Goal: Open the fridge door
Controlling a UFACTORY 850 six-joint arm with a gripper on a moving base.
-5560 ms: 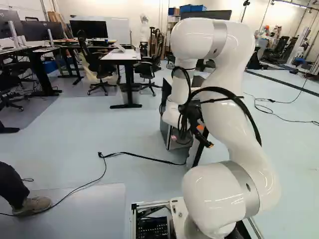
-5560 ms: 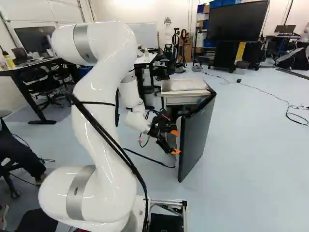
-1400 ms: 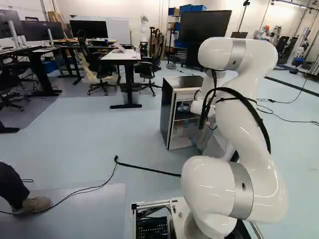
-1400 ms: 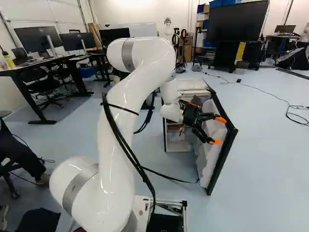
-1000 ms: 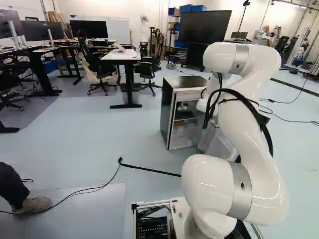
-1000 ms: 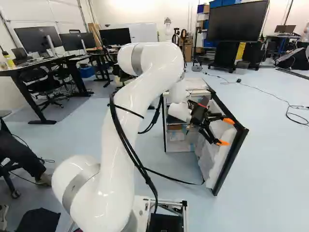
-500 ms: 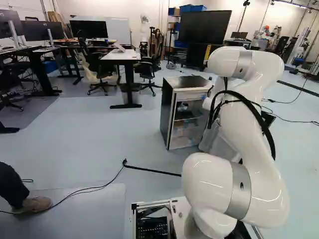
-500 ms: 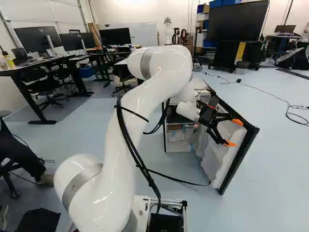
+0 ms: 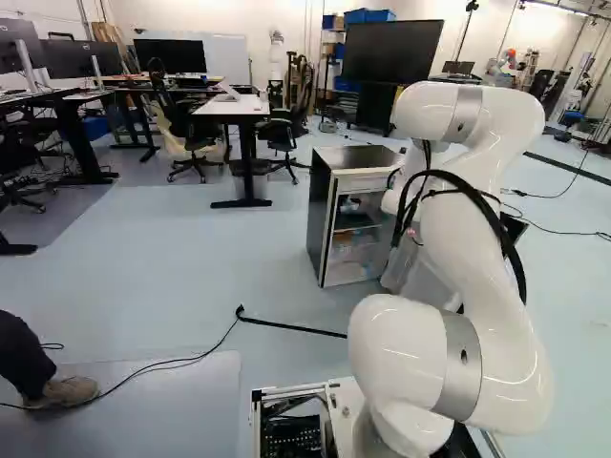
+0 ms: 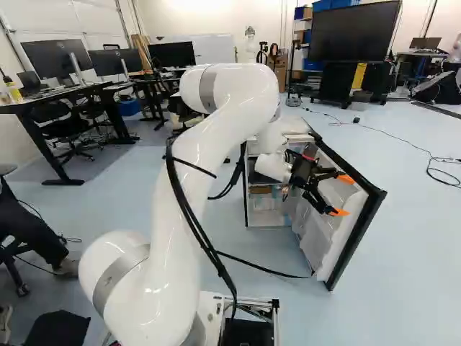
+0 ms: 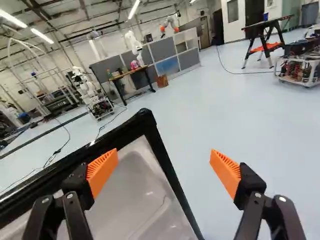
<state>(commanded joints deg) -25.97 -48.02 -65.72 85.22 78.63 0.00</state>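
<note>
Arm (image 10: 169, 209) rises from the joint at the foot of both base views, black cables (image 10: 191, 216) strapped along it. Another black cable (image 9: 291, 327) lies on the floor ahead, in the left base view passing behind the arm's lower part.

Gripper (image 10: 342, 196): released — in the wrist view the orange pads (image 11: 225, 172) stand wide apart, nothing between them gripped. One finger shows over the door's pale liner, the other over floor. Contact with the liner: cannot tell.

Fridge door (image 10: 313, 238): swung well open, standing out from the fridge toward the base, pale inner side facing the arm, dark rim around it. The gripper is at this inner side, by the upper part.

Fridge (image 9: 322, 215): upright on the floor beyond the arm, about mid-view in the left base view, its shelves (image 9: 355, 225) exposed — contents partly hidden.

Farther back: a white-topped table (image 9: 229, 107), then a large dark screen (image 9: 391, 50). In the wrist view, another robot (image 11: 86, 87) stands well off across the floor.
</note>
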